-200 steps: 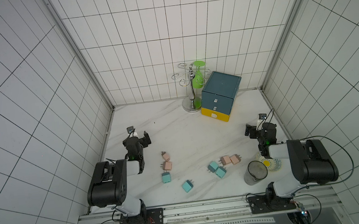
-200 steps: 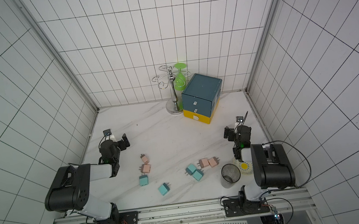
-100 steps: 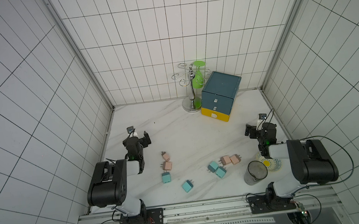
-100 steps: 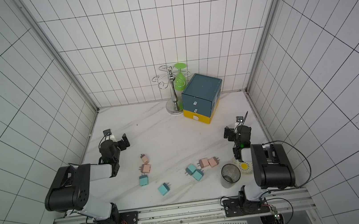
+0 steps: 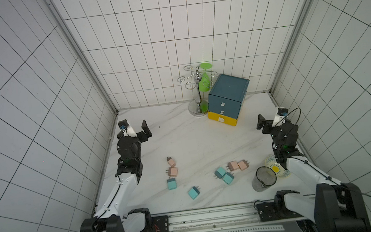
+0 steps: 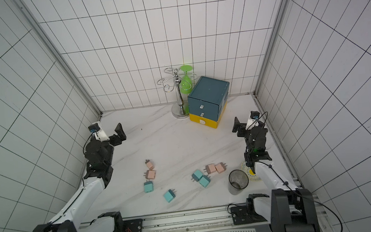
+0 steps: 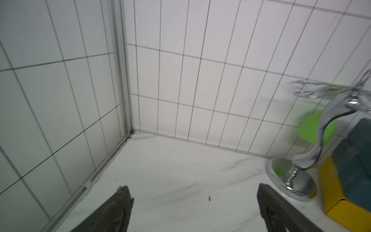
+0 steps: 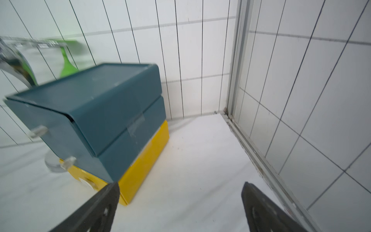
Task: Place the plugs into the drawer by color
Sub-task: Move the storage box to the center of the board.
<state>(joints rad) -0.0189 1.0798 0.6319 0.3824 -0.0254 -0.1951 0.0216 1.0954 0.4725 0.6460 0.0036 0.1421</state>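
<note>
Several plugs lie loose on the white table in both top views. Two pink plugs (image 5: 173,171) lie left of centre beside a teal plug (image 5: 171,183), and a lone teal plug (image 5: 193,192) sits nearer the front. Right of centre, two teal plugs (image 5: 220,172) lie against two pink plugs (image 5: 233,165). The drawer (image 5: 228,94) (image 8: 112,112) stands at the back right, every front closed. My left gripper (image 5: 133,131) (image 7: 192,186) is open and empty by the left wall. Open and empty too, my right gripper (image 5: 273,120) (image 8: 180,183) hovers just right of the drawer.
A chrome stemware rack (image 5: 196,88) holding a green glass stands left of the drawer. A clear grey cup (image 5: 263,179) and a small patterned plate (image 5: 273,168) sit at the front right, under my right arm. Tiled walls close in on three sides.
</note>
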